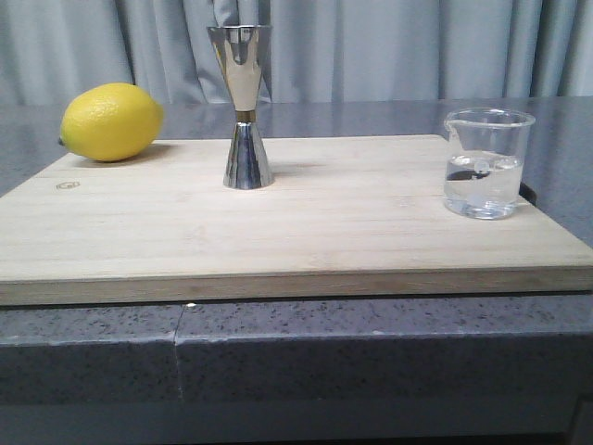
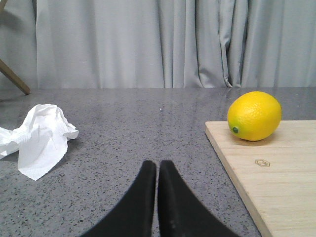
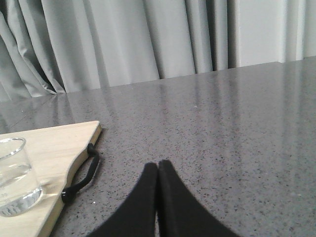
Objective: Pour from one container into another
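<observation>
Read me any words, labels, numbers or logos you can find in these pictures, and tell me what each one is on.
No readable words or numbers anywhere.
Wooden board: a small hexagon-shaped mark near the lemon, a sign only, no letters legible.
Glass beaker: no print legible.
Steel jigger: no marking visible.
White crumpled tissue: blank.

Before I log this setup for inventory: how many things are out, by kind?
Fruit: 1, the lemon
Vessels: 2, the jigger and the beaker
Boards: 1, the cutting board
Paper: 1, the crumpled tissue
Total: 5
</observation>
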Available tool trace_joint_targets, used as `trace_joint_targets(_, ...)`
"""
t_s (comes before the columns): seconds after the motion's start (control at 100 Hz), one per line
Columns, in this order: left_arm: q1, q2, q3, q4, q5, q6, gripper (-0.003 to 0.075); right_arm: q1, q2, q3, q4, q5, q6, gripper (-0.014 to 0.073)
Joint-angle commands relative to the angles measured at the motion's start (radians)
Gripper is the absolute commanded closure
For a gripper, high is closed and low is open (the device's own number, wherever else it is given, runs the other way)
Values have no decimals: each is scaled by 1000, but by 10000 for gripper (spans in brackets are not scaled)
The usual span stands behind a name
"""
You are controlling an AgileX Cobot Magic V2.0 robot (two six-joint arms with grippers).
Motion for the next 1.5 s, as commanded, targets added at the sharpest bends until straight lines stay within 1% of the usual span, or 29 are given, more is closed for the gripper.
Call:
trace_joint_targets(0.0,-8,-29,13,-7,-80,-9,739,0,-19,24,-3,-76,-8,664)
trace_joint_targets(0.49,-8,-29,13,-7,-80,-9,739,0,-19,24,-3,-76,-8,664)
trace_joint_targets(0.63,-8,-29,13,-7,-80,-9,739,0,-19,24,-8,-120,-8,664)
trace_joint_targets(0.94,-8,-29,13,-7,-82,-9,739,0,-19,24,-8,-121,-8,664)
trace_joint_targets(1.05,-8,-29,13,-7,-94,-9,739,0,-19,24,-8,-141,-8,664)
trace_joint_targets(1.49,-8,-29,11,-29,-97,-9,739,0,-19,24,-8,-118,-8,664)
